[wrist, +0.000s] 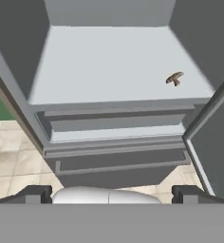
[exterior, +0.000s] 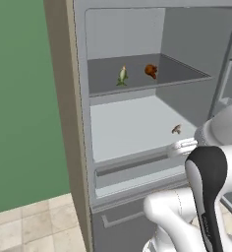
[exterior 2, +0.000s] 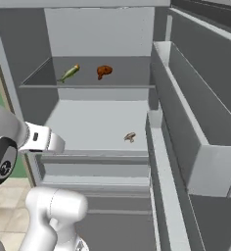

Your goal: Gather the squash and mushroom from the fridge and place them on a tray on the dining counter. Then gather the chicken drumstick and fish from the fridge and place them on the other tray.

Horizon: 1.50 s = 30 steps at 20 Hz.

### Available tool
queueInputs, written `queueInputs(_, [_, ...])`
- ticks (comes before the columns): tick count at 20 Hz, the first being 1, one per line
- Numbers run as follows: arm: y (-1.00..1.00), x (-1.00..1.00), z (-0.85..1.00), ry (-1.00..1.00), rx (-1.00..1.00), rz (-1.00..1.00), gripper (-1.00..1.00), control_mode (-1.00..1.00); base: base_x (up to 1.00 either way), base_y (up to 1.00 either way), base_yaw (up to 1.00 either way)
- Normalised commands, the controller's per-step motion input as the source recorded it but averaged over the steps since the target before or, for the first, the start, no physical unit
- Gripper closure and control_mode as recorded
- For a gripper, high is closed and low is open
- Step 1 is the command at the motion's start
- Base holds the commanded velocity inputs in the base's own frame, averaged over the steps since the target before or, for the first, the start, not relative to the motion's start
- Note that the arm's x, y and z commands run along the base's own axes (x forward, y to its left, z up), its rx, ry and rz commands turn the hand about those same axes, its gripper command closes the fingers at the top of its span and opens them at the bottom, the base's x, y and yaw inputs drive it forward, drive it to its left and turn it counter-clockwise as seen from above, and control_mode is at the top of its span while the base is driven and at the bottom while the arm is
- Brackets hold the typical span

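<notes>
The fridge (exterior 2: 196, 127) is seen standing open, its smooth grey interior boxy and matte. On the upper shelf (exterior: 187, 74) a slim greenish fish (exterior: 122, 75) and a rounded orange-brown chicken drumstick (exterior: 151, 71) are laid apart. On the pale lower shelf (wrist: 109, 61) a small brown mushroom (wrist: 174, 79) is set near the right wall; its details cannot be made out. The pincer (wrist: 112, 193) is held spread wide, empty, well short of the mushroom, its tips in view near the frame's bottom.
</notes>
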Motion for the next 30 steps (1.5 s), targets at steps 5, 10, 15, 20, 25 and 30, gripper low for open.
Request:
queueInputs(5, [0.00,0.00,0.00,0.00,0.00,0.00,-1.00,1.00,0.37,-0.33,0.25])
queueInputs(10, [0.00,0.00,0.00,0.00,0.00,0.00,-1.00,1.00,0.40,-0.26,0.24])
queueInputs(15, [0.00,0.00,0.00,0.00,0.00,0.00,-1.00,1.00,0.52,-0.09,0.18])
queueInputs(20, [0.00,0.00,0.00,0.00,0.00,0.00,-1.00,1.00,0.53,-0.07,0.09])
queueInputs(25, [0.00,0.00,0.00,0.00,0.00,0.00,-1.00,1.00,0.42,-0.13,0.05])
queueInputs(30, [-0.19,0.30,0.00,0.00,0.03,0.01,-1.00,-1.00,0.08,-0.02,0.01])
